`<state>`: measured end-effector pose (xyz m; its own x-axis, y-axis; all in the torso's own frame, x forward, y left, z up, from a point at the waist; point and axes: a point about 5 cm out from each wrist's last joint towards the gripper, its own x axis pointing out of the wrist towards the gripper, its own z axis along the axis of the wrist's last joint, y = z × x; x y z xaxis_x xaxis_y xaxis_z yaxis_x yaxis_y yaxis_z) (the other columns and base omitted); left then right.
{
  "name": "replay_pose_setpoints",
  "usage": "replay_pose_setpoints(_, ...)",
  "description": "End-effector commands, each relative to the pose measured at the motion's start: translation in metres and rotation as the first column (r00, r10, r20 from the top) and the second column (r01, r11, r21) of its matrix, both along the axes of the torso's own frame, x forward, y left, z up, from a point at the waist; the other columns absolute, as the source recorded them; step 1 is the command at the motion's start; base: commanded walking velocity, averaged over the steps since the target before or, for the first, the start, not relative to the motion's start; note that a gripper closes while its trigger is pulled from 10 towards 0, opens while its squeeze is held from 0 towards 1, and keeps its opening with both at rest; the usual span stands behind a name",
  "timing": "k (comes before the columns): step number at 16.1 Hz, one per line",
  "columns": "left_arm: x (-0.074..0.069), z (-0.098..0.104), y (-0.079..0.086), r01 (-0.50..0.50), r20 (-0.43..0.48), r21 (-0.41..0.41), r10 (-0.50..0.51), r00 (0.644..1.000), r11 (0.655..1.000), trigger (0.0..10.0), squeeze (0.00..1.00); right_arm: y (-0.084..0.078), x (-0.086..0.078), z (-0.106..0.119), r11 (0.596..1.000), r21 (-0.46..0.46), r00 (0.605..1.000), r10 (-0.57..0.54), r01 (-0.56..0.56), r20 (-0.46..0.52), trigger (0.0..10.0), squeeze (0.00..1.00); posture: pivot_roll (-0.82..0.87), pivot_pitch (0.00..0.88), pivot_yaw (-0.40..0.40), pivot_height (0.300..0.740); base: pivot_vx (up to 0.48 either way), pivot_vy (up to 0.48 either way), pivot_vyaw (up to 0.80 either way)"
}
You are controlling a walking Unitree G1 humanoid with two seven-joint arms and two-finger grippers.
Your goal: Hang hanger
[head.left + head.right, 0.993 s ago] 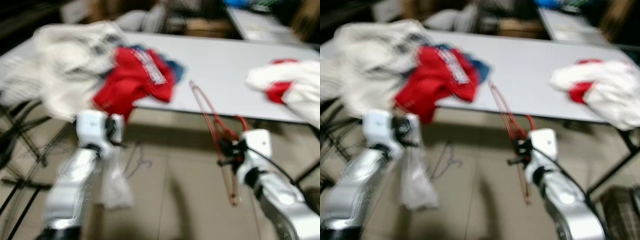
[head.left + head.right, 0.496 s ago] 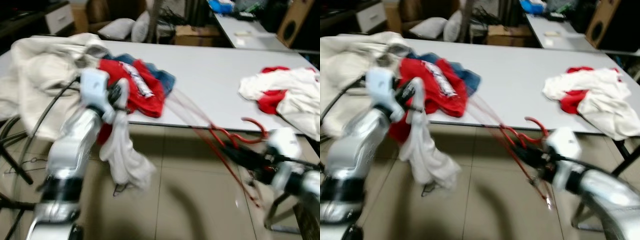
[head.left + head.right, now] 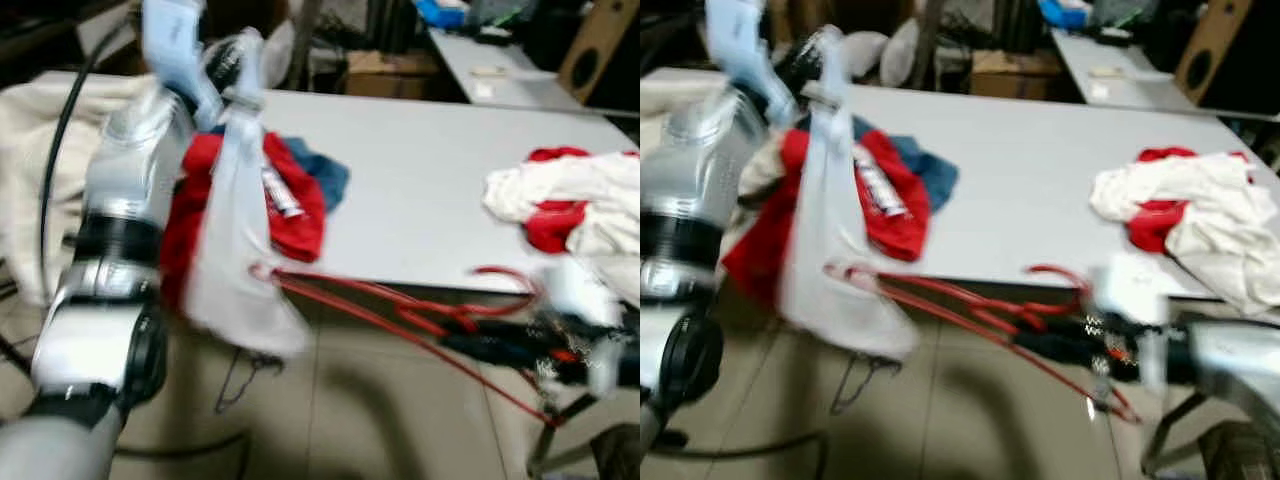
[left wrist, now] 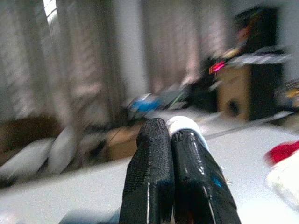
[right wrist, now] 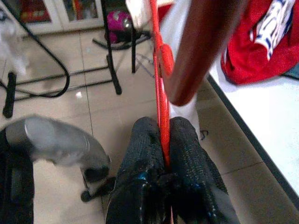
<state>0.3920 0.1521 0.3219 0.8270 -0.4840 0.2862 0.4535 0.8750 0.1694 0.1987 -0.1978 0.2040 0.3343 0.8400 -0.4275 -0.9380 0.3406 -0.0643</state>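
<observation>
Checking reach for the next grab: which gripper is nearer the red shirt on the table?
Left. The left gripper is raised just above the red shirt, holding a white garment; the right gripper is off the table's front edge, clamping the red hanger.

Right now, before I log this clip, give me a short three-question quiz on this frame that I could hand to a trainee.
1. True or false: the right gripper is shut on the red hanger.
2. What hangs from the left gripper? A) a blue towel B) a white cloth C) a black bag
3. Fill in: the red and blue garment lies on the white ____.

Key
1. True. In the right wrist view the black fingers pinch the red wire.
2. B. The white cloth hangs down from the raised left gripper, in front of the table edge.
3. table
</observation>
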Motion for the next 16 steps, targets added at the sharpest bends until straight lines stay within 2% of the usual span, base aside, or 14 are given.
replay_pose_setpoints(1,-0.008,0.027,-0.007,0.064,0.095,0.004,-0.064,0.993,0.998,10.0,0.0,-0.001,0.009,-0.005,0.998,-0.058,1.0,-0.011,0.012,0.016,10.0,0.0,-0.03,0.0,-0.017,0.74,0.364,0.0,0.0)
replay_pose_setpoints(3,-0.022,0.054,-0.012,0.18,0.174,-0.04,-0.17,0.97,0.983,10.0,0.0,0.009,0.039,-0.012,0.992,-0.125,0.996,-0.015,0.026,0.088,10.0,0.0,-0.02,0.0,-0.031,0.74,0.364,0.0,0.0)
replay_pose_setpoints(4,-0.035,0.073,-0.011,0.262,0.224,-0.046,-0.245,0.943,0.964,10.0,0.0,0.016,0.07,-0.005,0.987,-0.138,0.98,-0.055,0.082,0.192,10.0,0.0,-0.02,0.0,-0.046,0.74,0.364,0.0,0.0)
replay_pose_setpoints(5,-0.041,0.08,-0.009,0.291,0.242,-0.045,-0.272,0.931,0.956,10.0,0.0,0.019,0.084,0.001,0.986,-0.12,0.966,-0.085,0.117,0.242,10.0,0.0,-0.01,0.0,-0.051,0.74,0.36,0.0,0.0)
replay_pose_setpoints(6,-0.051,0.09,-0.007,0.333,0.268,-0.047,-0.309,0.913,0.942,10.0,0.0,0.026,0.107,0.018,0.984,-0.07,0.937,-0.132,0.163,0.324,10.0,0.0,-0.01,0.0,-0.057,0.74,0.368,0.0,0.0)
replay_pose_setpoints(7,-0.059,0.098,-0.003,0.355,0.292,-0.05,-0.327,0.899,0.933,10.0,0.0,0.032,0.129,0.039,0.977,-0.026,0.883,-0.18,0.211,0.434,10.0,0.0,-0.01,0.0,-0.063,0.74,0.36,0.0,0.0)
replay_pose_setpoints(8,-0.065,0.105,0.002,0.355,0.313,-0.055,-0.321,0.894,0.933,10.0,0.0,0.036,0.147,0.066,0.961,0.047,0.798,-0.254,0.273,0.546,10.0,0.0,0.0,0.0,-0.077,0.74,0.36,0.0,0.0)
replay_pose_setpoints(9,-0.069,0.111,0.008,0.346,0.332,-0.06,-0.309,0.891,0.936,10.0,0.0,0.035,0.165,0.098,0.922,0.161,0.688,-0.371,0.352,0.623,10.0,0.0,0.0,0.0,-0.077,0.74,0.36,0.0,0.0)
replay_pose_setpoints(10,-0.073,0.114,0.012,0.342,0.339,-0.064,-0.302,0.891,0.938,10.0,0.0,0.032,0.174,0.123,0.887,0.238,0.582,-0.442,0.395,0.682,10.0,0.0,0.01,0.0,-0.095,0.74,0.36,0.0,0.0)
replay_pose_setpoints(11,-0.076,0.117,0.017,0.331,0.354,-0.074,-0.285,0.891,0.941,10.0,0.0,0.024,0.18,0.148,0.837,0.348,0.495,-0.534,0.422,0.685,10.0,0.0,0.01,0.0,-0.095,0.74,0.364,0.0,0.0)
replay_pose_setpoints(12,-0.077,0.118,0.019,0.328,0.356,-0.078,-0.281,0.891,0.942,10.0,0.0,0.021,0.182,0.155,0.818,0.376,0.462,-0.561,0.434,0.687,10.0,0.0,0.01,0.0,-0.095,0.74,0.36,0.0,0.0)
replay_pose_setpoints(13,-0.078,0.116,0.022,0.312,0.347,-0.096,-0.262,0.901,0.945,10.0,0.0,0.015,0.187,0.162,0.795,0.375,0.387,-0.573,0.477,0.722,10.0,0.0,0.02,0.0,-0.112,0.74,0.36,0.0,0.0)
replay_pose_setpoints(14,-0.073,0.104,0.025,0.274,0.314,-0.119,-0.226,0.922,0.954,10.0,0.0,0.008,0.192,0.16,0.779,0.332,0.299,-0.54,0.532,0.787,10.0,0.0,0.02,0.0,-0.105,0.74,0.352,0.0,0.0)
replay_pose_setpoints(16,-0.071,0.095,0.025,0.257,0.293,-0.136,-0.209,0.933,0.957,10.0,0.0,0.006,0.191,0.158,0.781,0.344,0.233,-0.519,0.522,0.823,10.0,0.0,0.01,0.0,-0.087,0.74,0.345,0.0,0.0)
